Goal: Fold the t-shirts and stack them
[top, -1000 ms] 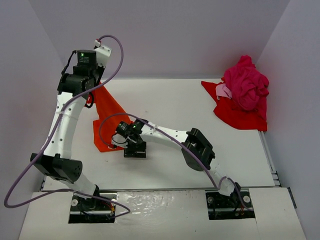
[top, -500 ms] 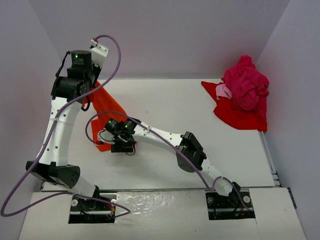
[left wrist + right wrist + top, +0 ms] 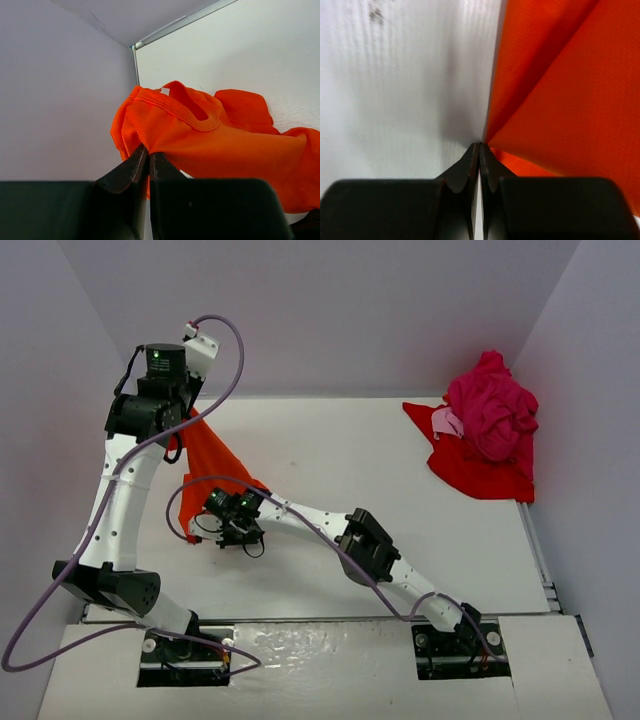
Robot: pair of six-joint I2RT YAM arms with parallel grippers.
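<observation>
An orange-red t-shirt [image 3: 205, 465] hangs stretched from the back left down onto the table. My left gripper [image 3: 183, 423] is raised and shut on it; in the left wrist view the tips [image 3: 148, 150] pinch the cloth [image 3: 225, 145] beside the collar. The right gripper [image 3: 212, 525] is low at the shirt's near edge. In the right wrist view its jaws [image 3: 480, 145] are closed at a corner of the orange cloth [image 3: 570, 100], whose folds run out from the tips. A red t-shirt [image 3: 475, 470] lies flat at the back right under a crumpled magenta-pink one [image 3: 490, 410].
White walls close in the table [image 3: 340, 450] on the left, back and right. The left arm stands close to the left wall. The right arm stretches low across the table's front half. A metal rail [image 3: 540, 550] runs along the right edge.
My right gripper shifted slightly left at the orange shirt's near edge and shut there. The left gripper kept its hold and shifted only slightly.
</observation>
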